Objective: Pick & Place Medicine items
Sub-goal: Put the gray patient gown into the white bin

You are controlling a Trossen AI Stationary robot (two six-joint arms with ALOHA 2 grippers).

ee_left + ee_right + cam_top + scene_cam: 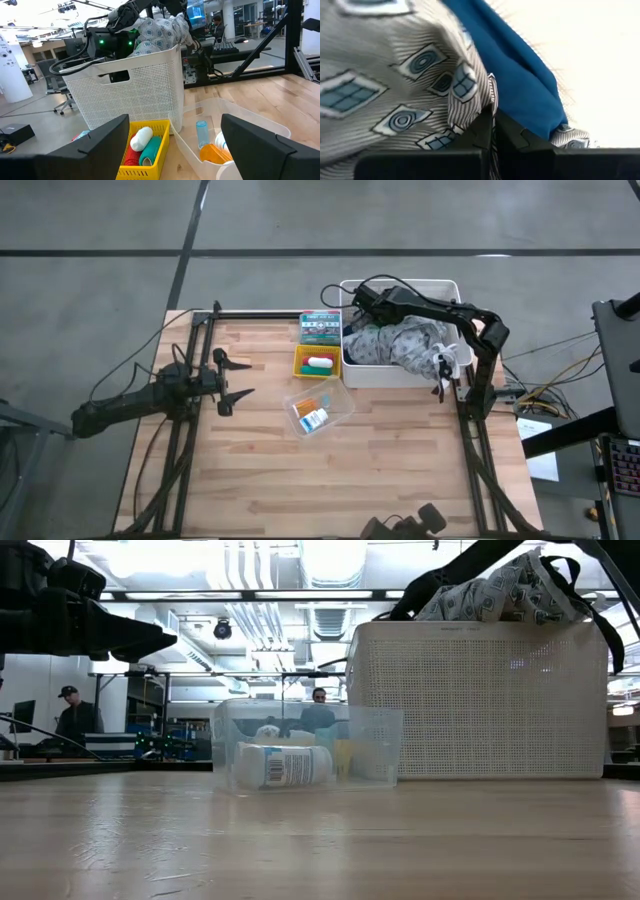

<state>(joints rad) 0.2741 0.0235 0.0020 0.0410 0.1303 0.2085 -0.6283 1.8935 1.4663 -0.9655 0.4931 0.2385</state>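
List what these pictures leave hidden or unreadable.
- White basket contents: the patterned cloth covers them in the high view.
- Yellow tray contents: the left gripper's dark fingers hide part in the left wrist view.
- Bottle label: too small to read in the low view.
- Right gripper: the right wrist view shows only its fingers, cloth, blue fabric and the white basket.

Filling most of the frame: grey patterned cloth (395,75), with blue cloth (515,85) running beside it. Pinching the grey fabric at bottom centre, right gripper (493,127), fingers pressing together.
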